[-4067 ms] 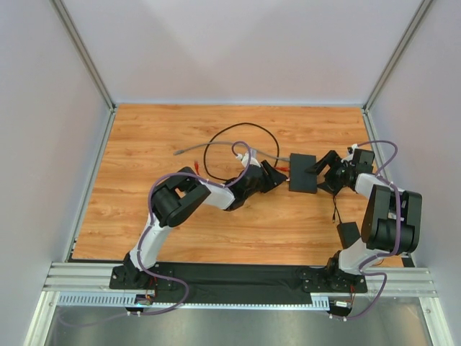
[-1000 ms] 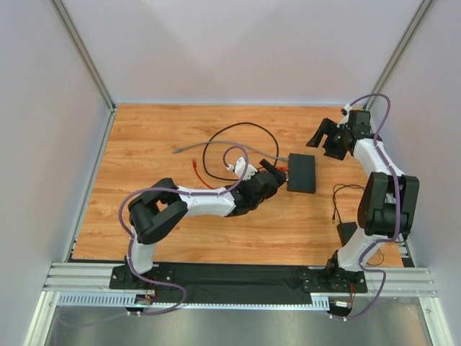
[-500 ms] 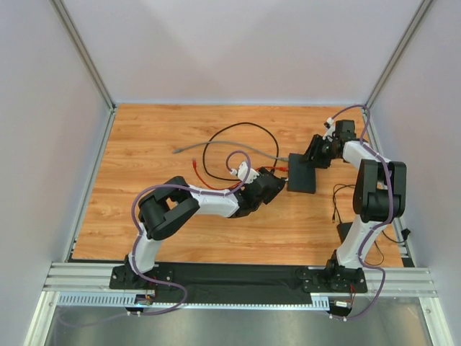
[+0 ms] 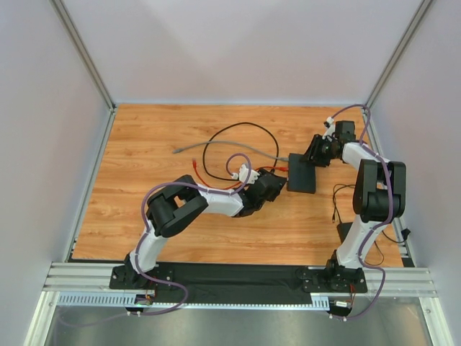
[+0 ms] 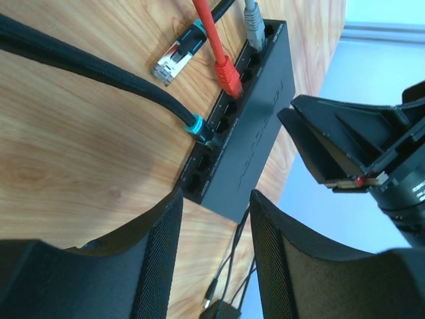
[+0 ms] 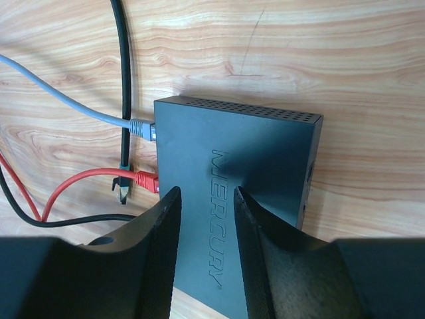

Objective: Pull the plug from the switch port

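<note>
The switch (image 4: pixel 302 177) is a flat black box on the wood table; it also shows in the left wrist view (image 5: pixel 255 113) and the right wrist view (image 6: pixel 259 179). A grey plug (image 6: pixel 142 127), a red plug (image 6: pixel 147 181) and a black cable's teal plug (image 5: pixel 196 127) sit in its ports. A loose teal plug (image 5: pixel 176 56) lies on the wood. My left gripper (image 4: pixel 279 177) is open and empty, just short of the port side (image 5: pixel 212 266). My right gripper (image 4: pixel 311 156) is open, its jaws over the switch's top (image 6: pixel 204 246).
Black (image 4: pixel 216 137), grey (image 4: pixel 209 145) and red (image 4: pixel 202 173) cables trail left of the switch. A small black brick (image 4: pixel 348 232) on a thin cord lies by the right arm's base. Walls close in the table at the back and both sides.
My right gripper has shifted to the switch's far end. My left gripper has stayed at the port side while its elbow shifted.
</note>
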Tool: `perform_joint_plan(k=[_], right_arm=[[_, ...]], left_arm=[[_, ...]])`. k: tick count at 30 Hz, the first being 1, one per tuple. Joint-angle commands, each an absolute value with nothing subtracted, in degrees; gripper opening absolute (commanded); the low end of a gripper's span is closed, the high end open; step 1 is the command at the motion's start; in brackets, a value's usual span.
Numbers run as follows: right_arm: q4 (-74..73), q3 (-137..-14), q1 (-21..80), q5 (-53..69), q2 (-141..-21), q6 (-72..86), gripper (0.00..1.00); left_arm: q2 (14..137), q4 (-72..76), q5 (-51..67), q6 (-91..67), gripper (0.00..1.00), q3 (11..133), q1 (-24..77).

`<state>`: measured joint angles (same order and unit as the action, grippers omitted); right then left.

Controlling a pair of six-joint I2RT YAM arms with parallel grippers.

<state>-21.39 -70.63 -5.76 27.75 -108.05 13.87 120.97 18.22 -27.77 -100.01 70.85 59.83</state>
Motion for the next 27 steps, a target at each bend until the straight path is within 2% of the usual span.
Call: perform_joint_plan(k=[1,7,27], right_arm=[[-18.7,-70.3,-5.9,27.5,-108.4,12.9,0.39],[-15.9,-68.8,-6.9,27.5,-108.1,14.3,0.35],[-12.2,-67.7,-8.2,30.3,-109.2,17.1,0.33]], left_arm=[[122.3,20.6,-28.9,-104.1,0.52,73.8,59.5],[124.9,22.7,-27.8,-107.7,0.49,74.4,58.6],[129.6,25.6,-27.2,-112.9,0.46,76.6,57.8]])
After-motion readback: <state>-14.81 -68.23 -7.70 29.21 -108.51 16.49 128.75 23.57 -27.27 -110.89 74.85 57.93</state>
